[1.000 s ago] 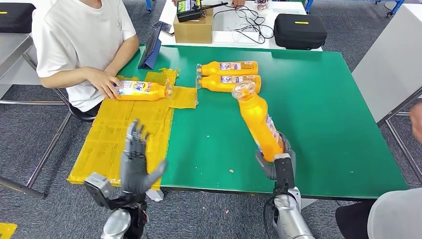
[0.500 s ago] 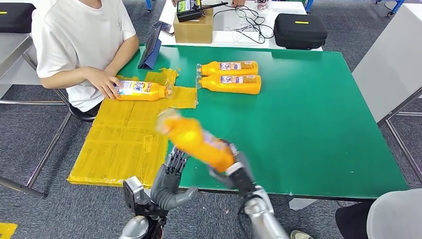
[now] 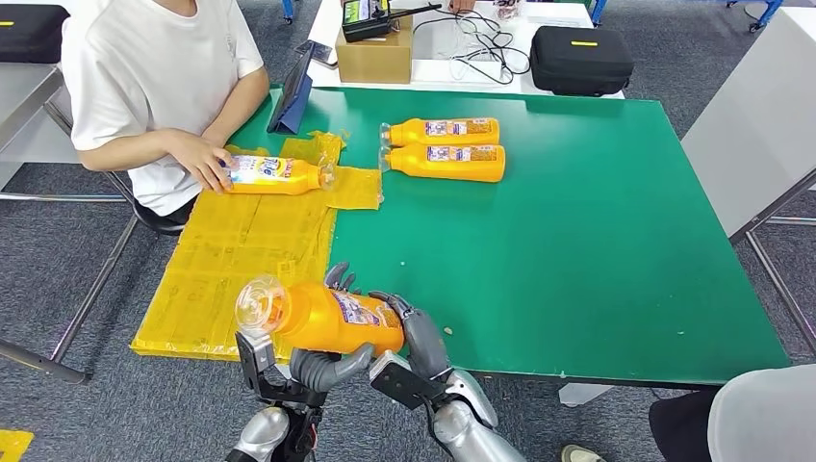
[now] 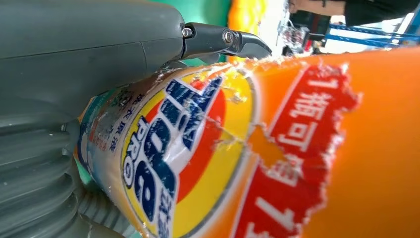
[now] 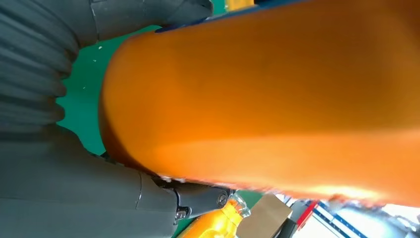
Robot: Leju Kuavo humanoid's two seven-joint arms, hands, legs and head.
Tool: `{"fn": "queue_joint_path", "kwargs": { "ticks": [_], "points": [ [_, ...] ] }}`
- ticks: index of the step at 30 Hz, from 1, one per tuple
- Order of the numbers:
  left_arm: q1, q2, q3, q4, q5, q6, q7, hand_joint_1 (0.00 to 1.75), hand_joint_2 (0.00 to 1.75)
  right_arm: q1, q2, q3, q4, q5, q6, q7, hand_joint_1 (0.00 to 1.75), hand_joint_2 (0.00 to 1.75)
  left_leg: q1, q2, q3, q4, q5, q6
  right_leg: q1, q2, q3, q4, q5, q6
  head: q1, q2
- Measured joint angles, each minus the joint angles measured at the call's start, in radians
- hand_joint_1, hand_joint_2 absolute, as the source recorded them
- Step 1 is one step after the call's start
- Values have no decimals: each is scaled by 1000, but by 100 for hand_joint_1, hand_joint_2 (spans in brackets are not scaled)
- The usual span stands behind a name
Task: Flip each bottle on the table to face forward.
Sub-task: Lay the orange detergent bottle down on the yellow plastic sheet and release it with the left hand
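Bottle [image 3: 322, 318] at lower centre-left of frame, above worktop [image 3: 597, 241] front edge; long axis horizontal, cap pointing left. Left hand [image 3: 322, 364] cradles underside; right hand [image 3: 416, 332] fingers grip base end.

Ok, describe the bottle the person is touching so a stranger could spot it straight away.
Start at the green table and go to the yellow sheet on its left side. At the sheet's far end an orange bottle lies on its side under the person's hand. Unlike the two bottles lying together on bare green, it lies alone.
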Motion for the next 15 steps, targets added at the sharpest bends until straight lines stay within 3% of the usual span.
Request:
{"fn": "queue_joint_path", "kwargs": {
  "ticks": [1,3,4,5,7,15],
  "points": [
    [0,0,0,0,-6,12,-2,44,175,-4,-2,9,2,8,-3,7,165,175,0,0,0,0,0,0,0,0,0,0,0,0,0,0],
    [1,1,0,0,-16,30,-6,131,175,-11,-5,25,7,17,-4,16,86,175,0,1,0,0,0,0,0,0,0,0,0,0,0,0],
    [1,1,0,0,-19,36,-7,175,175,-14,-7,34,9,18,-3,18,42,131,0,0,0,0,0,0,0,0,0,0,0,0,0,0],
    [0,0,0,0,-17,40,-7,175,175,-14,-7,43,10,18,-1,19,8,87,0,0,0,0,0,0,0,0,0,0,0,0,0,0],
    [-3,0,1,0,-6,41,-6,175,175,-13,-6,60,13,13,3,18,0,0,0,0,0,0,0,0,0,0,0,0,0,0,0,0],
    [-8,0,16,0,107,-9,39,175,175,-1,-1,78,16,-28,-26,0,0,0,0,0,0,0,0,0,0,0,0,0,0,0,0,0]
  ]
}}
